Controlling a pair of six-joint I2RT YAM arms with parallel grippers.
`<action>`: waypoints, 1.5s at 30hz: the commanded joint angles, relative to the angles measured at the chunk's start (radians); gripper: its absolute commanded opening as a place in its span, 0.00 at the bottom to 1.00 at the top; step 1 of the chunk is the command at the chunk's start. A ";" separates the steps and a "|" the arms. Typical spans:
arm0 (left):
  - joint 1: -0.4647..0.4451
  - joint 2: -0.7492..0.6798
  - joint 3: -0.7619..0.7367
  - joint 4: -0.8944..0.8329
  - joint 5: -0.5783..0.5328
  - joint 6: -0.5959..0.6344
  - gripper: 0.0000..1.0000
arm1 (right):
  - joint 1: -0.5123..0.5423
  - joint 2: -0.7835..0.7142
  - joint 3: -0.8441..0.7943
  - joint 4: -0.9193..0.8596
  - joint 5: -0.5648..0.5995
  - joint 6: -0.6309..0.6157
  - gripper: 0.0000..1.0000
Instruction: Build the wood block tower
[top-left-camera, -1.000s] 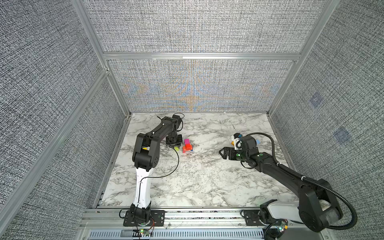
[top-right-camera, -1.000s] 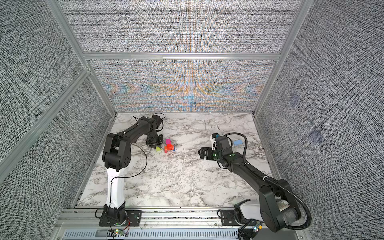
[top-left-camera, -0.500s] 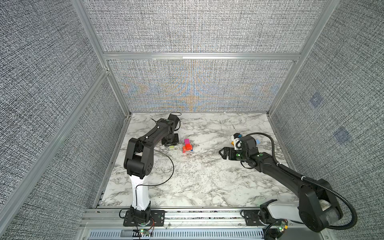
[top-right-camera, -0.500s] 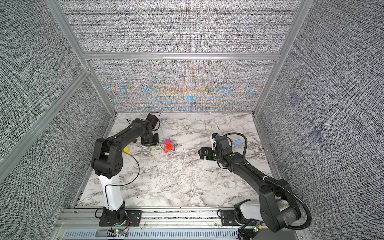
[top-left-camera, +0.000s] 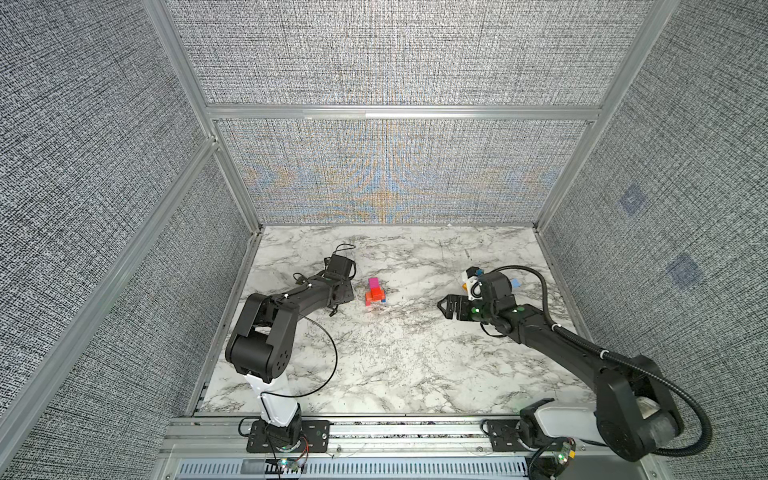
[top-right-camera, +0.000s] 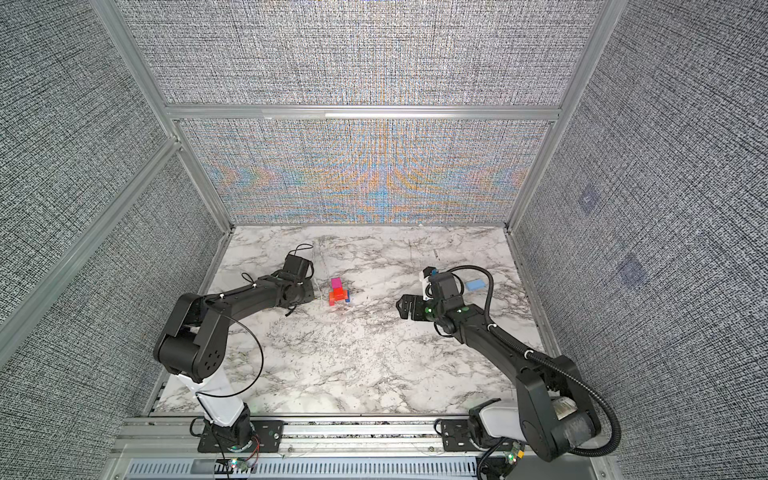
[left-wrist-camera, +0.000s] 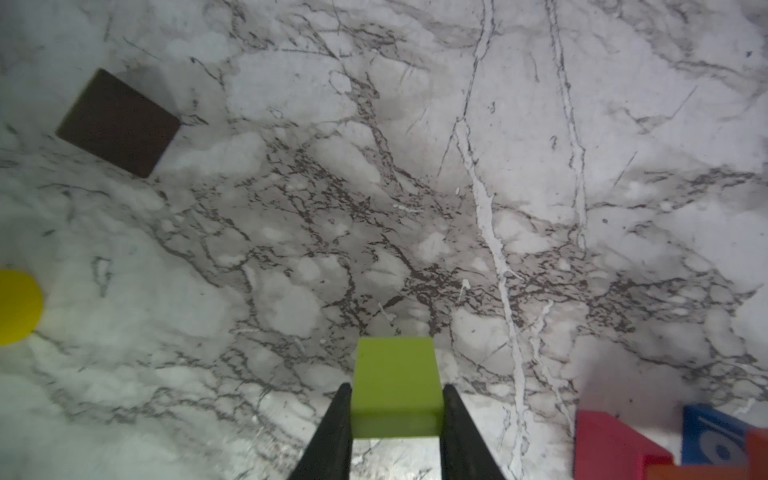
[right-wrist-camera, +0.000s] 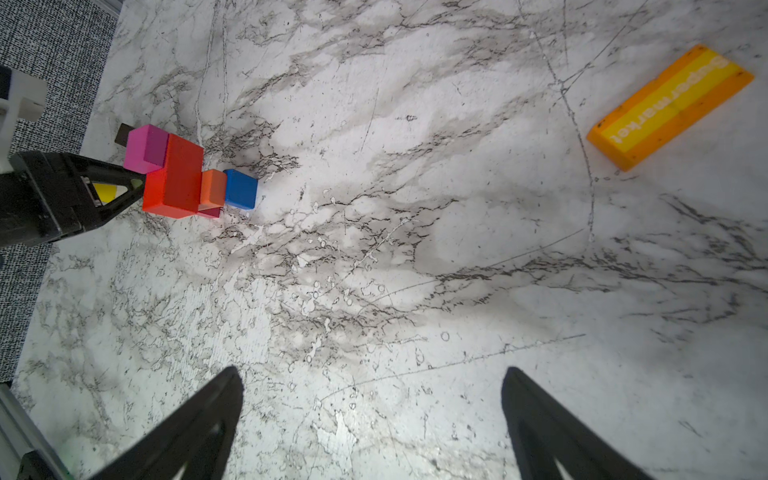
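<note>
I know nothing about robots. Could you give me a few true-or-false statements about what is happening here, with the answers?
1. The left gripper holds a lime block. True.
2. The right gripper grips a block. False: its jaws stand wide open and empty.
3. A magenta block sits on top of the red block. True.
4. The brown block rests on that red block. False: it lies alone on the marble table.
</note>
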 joint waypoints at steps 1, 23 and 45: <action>-0.009 -0.003 -0.057 0.158 -0.015 -0.022 0.23 | 0.002 0.005 -0.002 0.019 0.004 -0.005 0.99; -0.049 -0.135 0.013 -0.188 -0.104 -0.101 0.63 | 0.008 0.012 0.003 0.014 0.010 -0.002 0.99; -0.016 0.145 0.319 -0.473 0.053 -0.273 0.60 | 0.011 0.002 0.009 -0.001 0.004 -0.001 0.99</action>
